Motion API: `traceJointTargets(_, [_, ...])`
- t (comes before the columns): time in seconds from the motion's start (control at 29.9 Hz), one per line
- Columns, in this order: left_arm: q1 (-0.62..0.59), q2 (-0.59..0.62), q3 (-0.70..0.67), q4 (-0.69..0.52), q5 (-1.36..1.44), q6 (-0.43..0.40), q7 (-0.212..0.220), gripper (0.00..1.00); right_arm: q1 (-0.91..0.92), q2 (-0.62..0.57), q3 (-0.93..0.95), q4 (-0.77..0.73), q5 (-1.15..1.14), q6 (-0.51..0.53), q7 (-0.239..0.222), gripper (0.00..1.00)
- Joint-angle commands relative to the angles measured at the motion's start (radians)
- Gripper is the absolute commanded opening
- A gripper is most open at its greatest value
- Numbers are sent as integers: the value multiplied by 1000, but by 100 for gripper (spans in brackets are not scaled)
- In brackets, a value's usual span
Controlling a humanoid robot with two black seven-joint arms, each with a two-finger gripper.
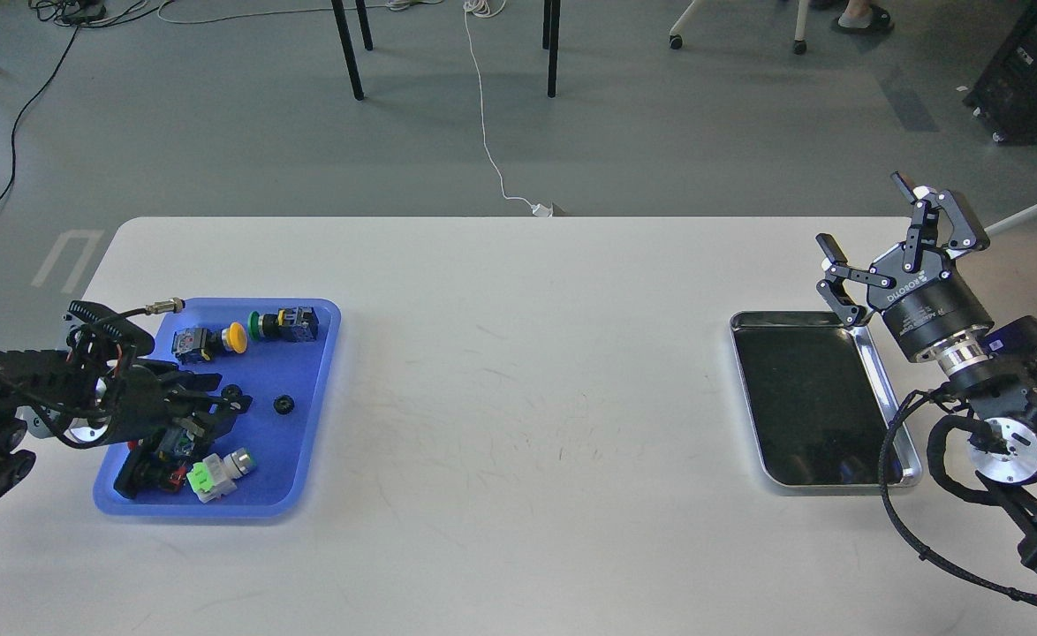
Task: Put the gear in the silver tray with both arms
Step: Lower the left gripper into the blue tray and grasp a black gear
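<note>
Gear transfer: early stage, nothing delivered yet.

Silver tray (872, 389), right of frame, holds nothing; its dark bottom is bare. Small black gear (283, 405) lies loose in the blue tray (329, 353), left of frame, among push-buttons and switches. Left gripper (218, 397) reaches low over the blue tray, near the gear; jaw state cannot be told. Right gripper (872, 234) hovers by the silver tray's upper corner, jaws spread, holding nothing. Pickup, handover and placing all seem left to do.

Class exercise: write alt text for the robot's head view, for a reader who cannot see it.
A white table holds a blue tray of small parts on the left, where the left gripper reaches in, and an empty silver tray on the right. The right gripper hangs open beside the silver tray's far corner.
</note>
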Motion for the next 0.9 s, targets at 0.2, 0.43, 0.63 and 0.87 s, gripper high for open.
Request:
traceJointTargets(0.2, [0, -1, 2, 14, 0, 0, 0, 37, 0, 0, -2, -1, -1, 0, 0, 100])
traceJointTargets(0.43, [-1, 1, 2, 15, 0, 1, 0, 13, 0, 2, -2, 1, 0, 0, 0, 100])
traceJointTargets(0.63, [-18, 4, 1, -6, 0, 2, 0, 11, 0, 2, 0, 1, 0, 0, 0, 100])
traceJointTargets(0.87, [-87, 99, -1, -256, 0, -41, 0, 12, 0, 0, 0, -1, 0, 0, 0, 100])
